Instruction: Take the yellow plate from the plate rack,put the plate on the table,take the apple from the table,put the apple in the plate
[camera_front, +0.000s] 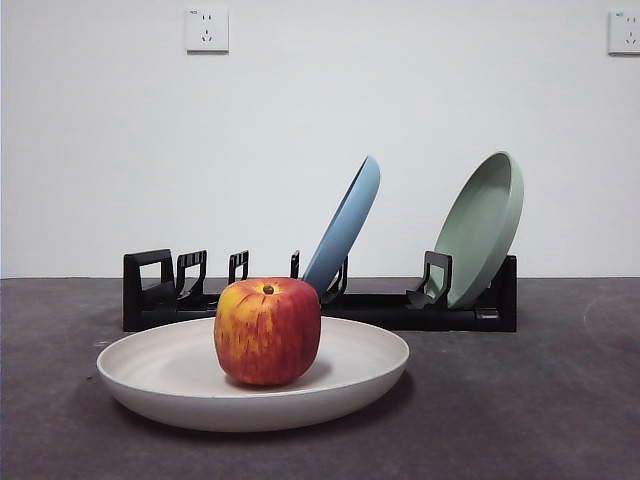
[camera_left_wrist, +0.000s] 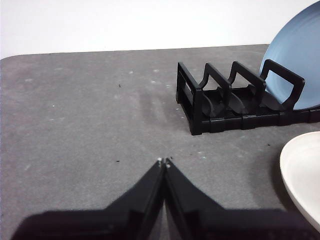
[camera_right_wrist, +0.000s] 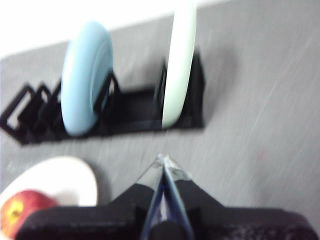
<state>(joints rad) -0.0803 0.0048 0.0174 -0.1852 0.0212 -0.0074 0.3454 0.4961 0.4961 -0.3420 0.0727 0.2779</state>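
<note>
The yellow plate (camera_front: 180, 375) lies flat on the table (camera_front: 560, 400) in front of the plate rack (camera_front: 380, 308). The apple (camera_front: 267, 331) stands upright in the middle of the plate. My left gripper (camera_left_wrist: 163, 162) is shut and empty above bare table, beside the rack's end (camera_left_wrist: 200, 107), with the plate's rim (camera_left_wrist: 302, 170) off to one side. My right gripper (camera_right_wrist: 164, 161) is shut and empty, away from the plate (camera_right_wrist: 60, 180) and the apple (camera_right_wrist: 22, 210). The right wrist view is blurred. Neither arm shows in the front view.
A light blue plate (camera_front: 345, 225) and a sage green plate (camera_front: 483, 228) lean in the rack's slots; both also show in the right wrist view (camera_right_wrist: 86, 77), (camera_right_wrist: 179, 60). A white wall with two sockets stands behind.
</note>
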